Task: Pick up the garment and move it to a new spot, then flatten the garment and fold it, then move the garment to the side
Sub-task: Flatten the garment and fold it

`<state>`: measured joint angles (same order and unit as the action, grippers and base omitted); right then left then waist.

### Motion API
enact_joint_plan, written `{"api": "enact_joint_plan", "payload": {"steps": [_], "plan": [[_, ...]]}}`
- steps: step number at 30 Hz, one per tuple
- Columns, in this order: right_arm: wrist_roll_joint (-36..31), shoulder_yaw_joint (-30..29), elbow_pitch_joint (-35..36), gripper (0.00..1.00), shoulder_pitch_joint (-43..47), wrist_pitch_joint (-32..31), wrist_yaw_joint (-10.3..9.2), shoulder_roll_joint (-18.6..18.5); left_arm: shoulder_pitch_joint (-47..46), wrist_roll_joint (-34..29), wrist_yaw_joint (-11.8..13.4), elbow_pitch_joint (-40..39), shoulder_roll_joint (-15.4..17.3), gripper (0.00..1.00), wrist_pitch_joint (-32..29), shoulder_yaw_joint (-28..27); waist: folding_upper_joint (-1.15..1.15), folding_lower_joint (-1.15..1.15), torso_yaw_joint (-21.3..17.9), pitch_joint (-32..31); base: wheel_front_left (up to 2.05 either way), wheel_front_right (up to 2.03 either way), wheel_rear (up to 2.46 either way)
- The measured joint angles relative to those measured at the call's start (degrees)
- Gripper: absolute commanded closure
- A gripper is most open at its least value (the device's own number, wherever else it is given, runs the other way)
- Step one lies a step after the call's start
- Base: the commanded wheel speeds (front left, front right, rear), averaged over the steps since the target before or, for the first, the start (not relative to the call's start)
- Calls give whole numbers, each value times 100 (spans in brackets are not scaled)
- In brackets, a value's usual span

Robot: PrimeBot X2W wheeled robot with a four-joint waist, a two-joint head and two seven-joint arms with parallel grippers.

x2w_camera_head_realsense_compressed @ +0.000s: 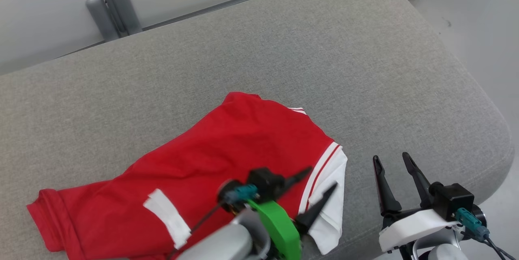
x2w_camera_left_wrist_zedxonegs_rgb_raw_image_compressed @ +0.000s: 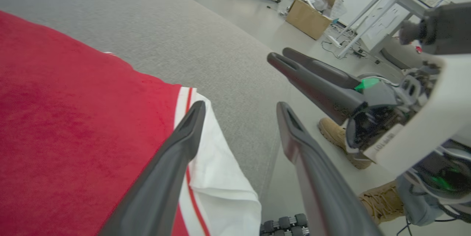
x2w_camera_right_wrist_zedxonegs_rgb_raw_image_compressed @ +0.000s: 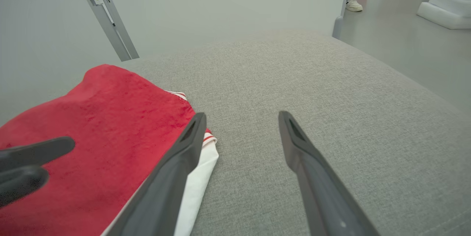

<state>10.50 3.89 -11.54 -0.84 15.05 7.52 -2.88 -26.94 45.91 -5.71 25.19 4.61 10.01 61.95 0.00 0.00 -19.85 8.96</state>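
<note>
1. Left gripper (x2w_camera_head_realsense_compressed: pixel 323 176): two long, tapered dark fingers (x2w_camera_head_realsense_compressed: pixel 317 208) on a green curved bracket (x2w_camera_head_realsense_compressed: pixel 277 227).
2. Right gripper (x2w_camera_head_realsense_compressed: pixel 391 156): identical dark fingers, white moulded bracket (x2w_camera_head_realsense_compressed: pixel 409 225).
3. Teal cable connectors (x2w_camera_head_realsense_compressed: pixel 247 191) at both wrists.

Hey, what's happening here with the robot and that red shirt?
A two-armed robot is handling a red shirt that lies rumpled on a grey cushion. Its left hand hangs open over the shirt's white-trimmed edge, gripping nothing. Its right hand is open too, above bare cushion beside the shirt.
</note>
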Motion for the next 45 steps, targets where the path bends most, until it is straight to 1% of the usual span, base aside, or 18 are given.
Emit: {"api": "enact_joint_plan", "payload": {"steps": [2,4,6,9,13,16,17,18,20,25,29,30,34,37,41,42,44,45], "plan": [[1,21,5,0,27,0,0,0,-215,-26,287,-97,323,0,-43,-252,0,0,58,-24,0,0,0],[2,67,8,0,33,0,-1,1,-448,-56,657,-45,780,0,-160,-560,0,0,130,-35,0,0,0],[9,112,9,0,28,0,0,2,-698,-124,857,125,1170,0,-345,-721,0,0,178,-18,0,0,0],[9,220,-4,0,-21,0,0,1,-990,-179,754,456,1485,0,-651,-748,0,0,202,64,0,0,0],[0,344,-5,0,-112,0,0,3,-1315,-231,396,923,1583,0,-1021,-599,0,0,161,205,0,0,0],[-1,350,-10,0,-167,0,0,2,-1505,-280,240,1298,1601,0,-1258,-456,0,0,91,308,0,0,0],[-2,350,-8,0,-182,0,0,3,-1536,-277,180,1424,1592,98,-1344,-415,0,0,63,343,0,0,0],[-2,349,-7,0,-181,0,0,2,-1554,-270,127,1526,1586,100,-1396,-381,0,0,34,377,0,0,0],[2,330,-7,0,-182,0,0,2,-1615,-272,25,1636,1593,100,-1477,-292,0,0,-19,437,0,0,0],[45,319,-1,0,-195,0,0,1,-1809,-293,-24,1853,1562,100,-1207,-302,0,0,-143,568,0,0,0],[49,367,4,0,-221,0,0,1,-2163,-597,249,2048,1597,100,-721,-350,0,0,-229,624,0,0,0],[49,399,3,0,-238,0,0,0,-2341,-719,401,2170,1611,100,-414,-397,0,0,-277,656,0,0,0],[51,479,5,0,-331,0,0,1,-2777,-982,755,2503,1735,100,163,-512,0,0,-384,739,0,0,0],[51,556,-11,0,-367,0,0,0,-3031,-1121,977,2737,1839,100,377,-610,0,0,-488,805,0,0,0],[60,626,-35,0,-419,0,0,0,-3238,-1365,1022,2943,1962,100,476,-630,0,0,-658,882,0,0,0],[68,633,-47,0,-419,0,0,-1,-3263,-1479,1040,2952,1980,92,478,-608,0,0,-699,899,0,0,0],[89,636,-56,0,-417,0,0,1,-3267,-1589,1254,2725,1997,75,488,-764,0,0,-767,928,0,0,0],[92,627,-62,0,-417,0,0,1,-3267,-1666,1337,2614,2007,63,500,-854,0,0,-784,937,0,0,0]]}}
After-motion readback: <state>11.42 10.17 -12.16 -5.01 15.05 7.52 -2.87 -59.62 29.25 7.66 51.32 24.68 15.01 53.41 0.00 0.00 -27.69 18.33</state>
